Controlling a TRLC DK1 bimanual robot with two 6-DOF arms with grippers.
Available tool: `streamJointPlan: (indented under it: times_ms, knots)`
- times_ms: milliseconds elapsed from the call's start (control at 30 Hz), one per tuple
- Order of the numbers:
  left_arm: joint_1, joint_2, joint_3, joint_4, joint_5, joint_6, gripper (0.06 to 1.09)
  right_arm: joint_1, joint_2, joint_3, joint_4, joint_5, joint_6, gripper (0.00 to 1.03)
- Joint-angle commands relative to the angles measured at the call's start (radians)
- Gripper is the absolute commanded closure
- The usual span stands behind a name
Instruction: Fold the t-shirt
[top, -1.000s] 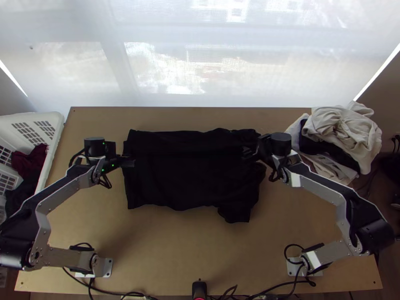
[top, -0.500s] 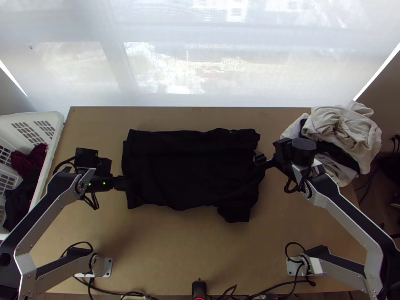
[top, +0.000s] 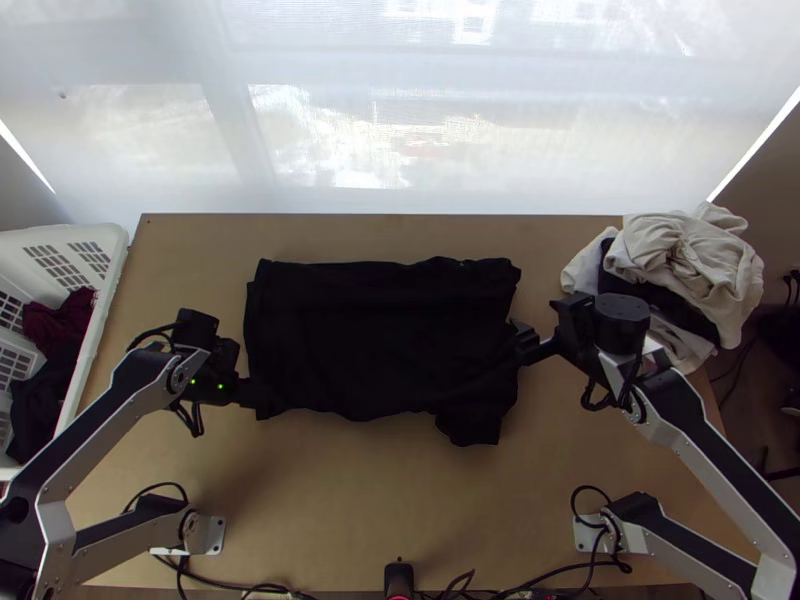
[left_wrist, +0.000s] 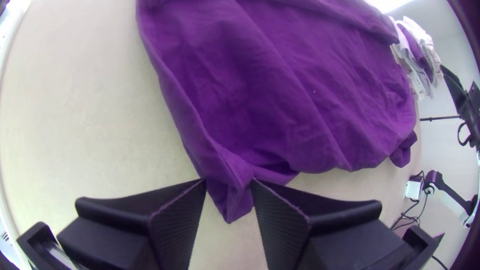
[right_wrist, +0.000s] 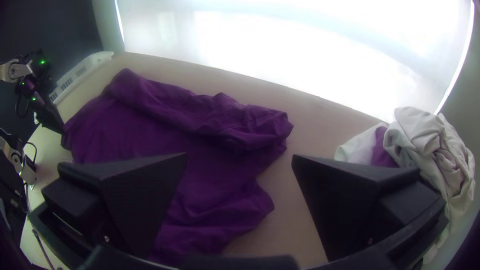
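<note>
Black cloth t-shirt (top: 385, 345): lies flattened, lightly creased, mid-table on the light wooden table (top: 400, 500); a portion juts out between 4 and 5 o'clock. Clock positions refer to the shirt's centre, top view. Left gripper (top: 256, 396): at the 8 o'clock corner; whether it grasps the cloth cannot be told. Right gripper (top: 524, 346): at the 3 o'clock edge, released, wide flat black fingers (right_wrist: 345, 200) spread well apart. White plastic basket (top: 98, 315): 9 o'clock.
</note>
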Motion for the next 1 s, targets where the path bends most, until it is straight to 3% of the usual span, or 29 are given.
streamJointPlan:
  times_ms: [0,100,200,433,800,967]
  knots:
    - [-0.007,0.028,-0.031,0.055,0.039,0.011,0.84,0.068,-0.062,0.004,-0.115,0.000,-0.024,0.05]
    - [-0.005,0.033,-0.045,0.082,0.047,0.023,1.05,0.134,-0.069,0.006,-0.207,0.000,-0.056,0.05]
    - [-0.004,0.034,-0.051,0.090,0.048,0.024,1.05,0.226,-0.085,-0.022,-0.314,-0.017,-0.099,0.04]
    - [0.007,0.031,-0.048,0.096,0.048,0.027,1.05,0.376,-0.137,-0.152,-0.413,-0.037,-0.131,0.04]
    - [0.035,0.024,-0.047,0.099,0.048,0.027,1.05,0.519,-0.082,-0.224,-0.405,-0.054,-0.179,0.05]
    - [0.045,0.024,-0.045,0.101,0.048,0.026,1.05,0.525,-0.023,-0.229,-0.354,-0.054,-0.197,0.09]
